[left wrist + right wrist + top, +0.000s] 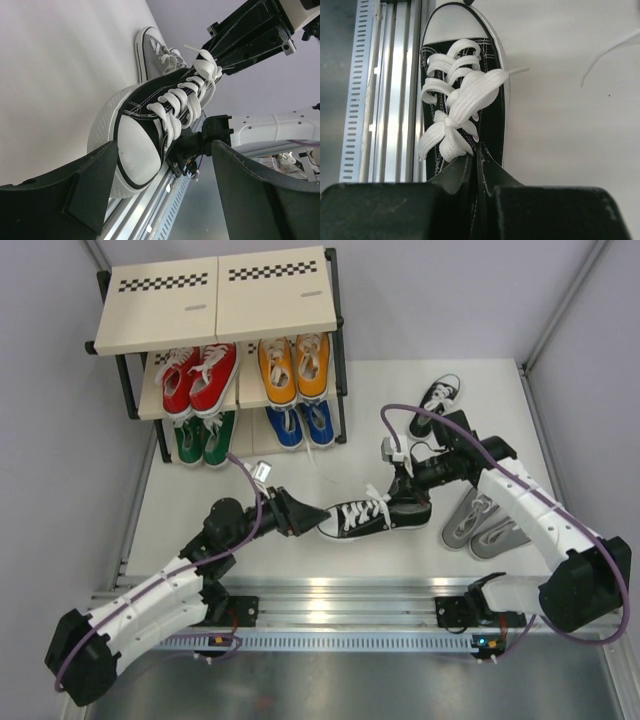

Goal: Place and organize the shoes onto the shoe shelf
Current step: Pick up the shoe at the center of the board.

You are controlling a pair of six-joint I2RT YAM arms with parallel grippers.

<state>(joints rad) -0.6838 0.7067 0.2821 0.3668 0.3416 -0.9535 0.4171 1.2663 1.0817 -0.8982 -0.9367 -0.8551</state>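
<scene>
My right gripper (405, 502) is shut on the heel collar of a black sneaker (358, 518), which points left; the shoe fills the right wrist view (462, 95). My left gripper (308, 517) is open, its jaws either side of the white toe cap (135, 150) without closing on it. A second black sneaker (440, 397) lies at the back right. Two grey sneakers (480, 525) stand upright by the right arm. The shoe shelf (215, 300) holds red (200, 375) and orange (293, 367) pairs on the middle tier, green (205, 437) and blue (300, 423) pairs at the bottom.
The aluminium rail (340, 600) runs along the near table edge just below the held shoe. The top shelf board bears only checkered strips. The cage posts (565, 300) stand at the right.
</scene>
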